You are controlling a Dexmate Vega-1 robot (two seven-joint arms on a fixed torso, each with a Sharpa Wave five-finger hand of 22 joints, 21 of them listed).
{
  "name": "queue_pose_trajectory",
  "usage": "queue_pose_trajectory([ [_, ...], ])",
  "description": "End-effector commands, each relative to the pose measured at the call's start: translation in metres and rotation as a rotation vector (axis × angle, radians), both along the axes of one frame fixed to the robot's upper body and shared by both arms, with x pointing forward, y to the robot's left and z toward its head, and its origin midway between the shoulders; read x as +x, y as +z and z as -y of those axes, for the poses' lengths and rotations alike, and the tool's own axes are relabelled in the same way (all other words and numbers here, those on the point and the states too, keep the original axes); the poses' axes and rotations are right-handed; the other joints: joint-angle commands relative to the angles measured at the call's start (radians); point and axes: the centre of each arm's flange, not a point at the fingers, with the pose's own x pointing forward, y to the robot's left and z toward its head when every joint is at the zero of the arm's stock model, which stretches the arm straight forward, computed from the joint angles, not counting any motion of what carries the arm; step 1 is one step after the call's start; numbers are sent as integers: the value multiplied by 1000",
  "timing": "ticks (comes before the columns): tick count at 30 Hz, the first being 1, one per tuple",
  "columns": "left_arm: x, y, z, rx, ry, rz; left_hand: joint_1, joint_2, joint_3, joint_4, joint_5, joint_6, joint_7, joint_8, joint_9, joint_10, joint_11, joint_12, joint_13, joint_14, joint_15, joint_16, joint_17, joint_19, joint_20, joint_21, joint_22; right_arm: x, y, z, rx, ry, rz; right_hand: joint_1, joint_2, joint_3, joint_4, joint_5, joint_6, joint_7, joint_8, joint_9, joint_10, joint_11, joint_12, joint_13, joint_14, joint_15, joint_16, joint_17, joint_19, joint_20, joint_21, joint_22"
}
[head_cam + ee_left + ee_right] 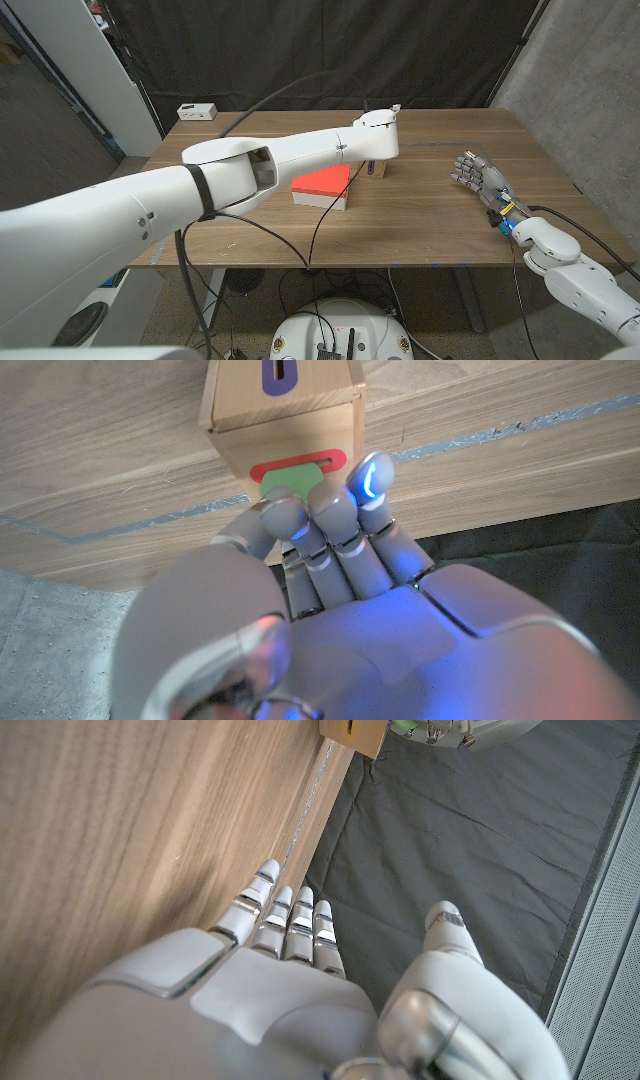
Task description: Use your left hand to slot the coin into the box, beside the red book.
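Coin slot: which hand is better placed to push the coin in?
Left. Its hand holds the green coin at the box's red slot; the right hand waits far off.

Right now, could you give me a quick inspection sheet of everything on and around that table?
Surface: wooden table, blue tape lines.
Job's things: green coin at the red slot of the box; red book beside it.
Clutter: small white device at the far corner.
Hands: left hand holds the coin at the slot; right hand open above the table.
Cables: black cable hanging from the left arm.
Surroundings: black curtain behind.
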Motion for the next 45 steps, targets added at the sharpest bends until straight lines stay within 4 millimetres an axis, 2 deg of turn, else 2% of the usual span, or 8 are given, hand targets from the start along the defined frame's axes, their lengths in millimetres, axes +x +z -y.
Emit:
queue_pose_trajectory([
  [1, 2, -4, 0, -3, 1, -4, -9, -6, 7, -1, -3, 47, 21, 5, -1, 6, -11, -3, -5, -4, 1, 3, -3, -1, -79, 1, -4, 1, -1, 1, -2, 1, -5, 5, 8, 0, -3, 1, 5, -4, -1, 6, 7, 1, 0, 5, 8, -2, 1, 2, 9, -2, 5, 4],
  [12, 4, -7, -2, 15, 19, -28, 4, -22, 12, -5, 12, 29, 12, -5, -10, 5, -13, -3, -3, -7, 1, 9, -2, 1, -80, 0, -10, 3, 1, -2, -5, 5, -2, 5, 8, 0, -3, 1, 6, -5, -1, 6, 8, 0, 1, 5, 8, -1, 1, 2, 11, -3, 5, 4],
  [28, 7, -12, -7, 28, 18, -42, 29, -37, 4, -2, 27, 24, 12, -1, -24, 0, -13, -10, -5, -9, 1, 11, -12, -2, -79, 1, -20, 4, 1, -6, -7, 9, -3, 5, 8, 0, -3, 1, 6, -5, 0, 6, 6, -1, 0, 5, 9, -2, 1, 3, 12, -5, 5, 4],
  [34, 4, -13, -9, 37, 12, -49, 7, -69, -20, 3, 28, 0, 12, -6, -31, 9, -13, -13, -13, -8, 1, 8, -17, 2, -78, -3, -34, 3, 2, -6, -11, 9, -1, 6, 8, 0, -3, 1, 6, -4, -1, 6, 8, 3, 1, 5, 9, -2, 1, 3, 12, -3, 5, 4],
  [45, 2, -16, -15, 57, 7, -84, -18, -92, -44, 7, 38, -78, 8, -13, -47, -1, -12, -44, -49, -10, 0, -9, -35, 8, -78, -15, -78, 2, 5, -8, -27, 10, 1, 6, 8, 0, -3, 1, 5, -4, -1, 6, 10, 1, 1, 5, 10, -1, 1, 3, 13, -4, 5, 4],
])
